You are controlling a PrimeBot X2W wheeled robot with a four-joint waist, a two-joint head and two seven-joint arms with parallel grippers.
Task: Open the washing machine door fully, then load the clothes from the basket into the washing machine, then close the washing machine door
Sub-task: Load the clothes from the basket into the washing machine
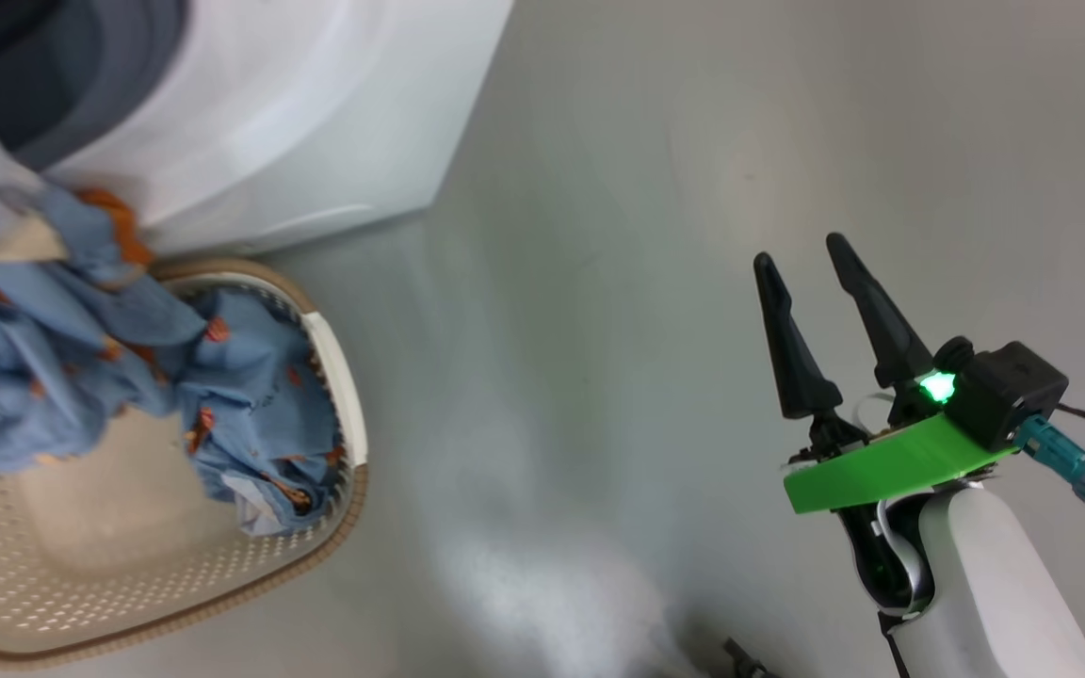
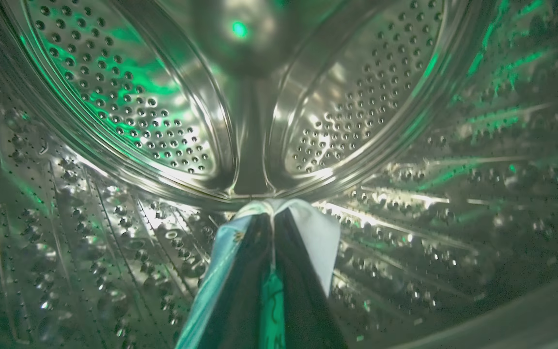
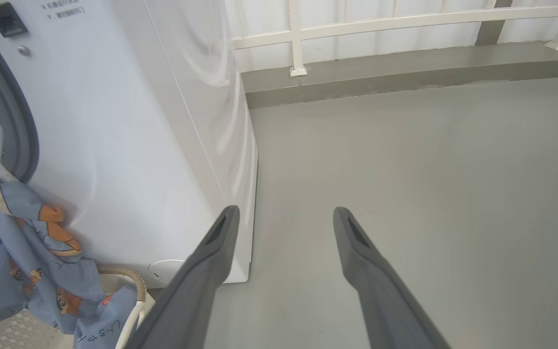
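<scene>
My left gripper (image 2: 273,213) is inside the washing machine's steel perforated drum (image 2: 129,111), shut on the clothes (image 2: 317,232), with blue and white fabric pinched between its fingers. In the head view the light blue bear-print clothes (image 1: 62,348) hang in a strand from the machine's opening down into the cream basket (image 1: 345,395). The white washing machine (image 1: 298,122) stands at the upper left. My right gripper (image 1: 801,259) hovers open over the bare floor to the right, holding nothing. The door is out of view.
Grey floor (image 1: 599,235) spreads to the right of the machine and basket. In the right wrist view a white railing (image 3: 405,22) and a low step (image 3: 405,68) run along the back, past the machine's side (image 3: 201,121).
</scene>
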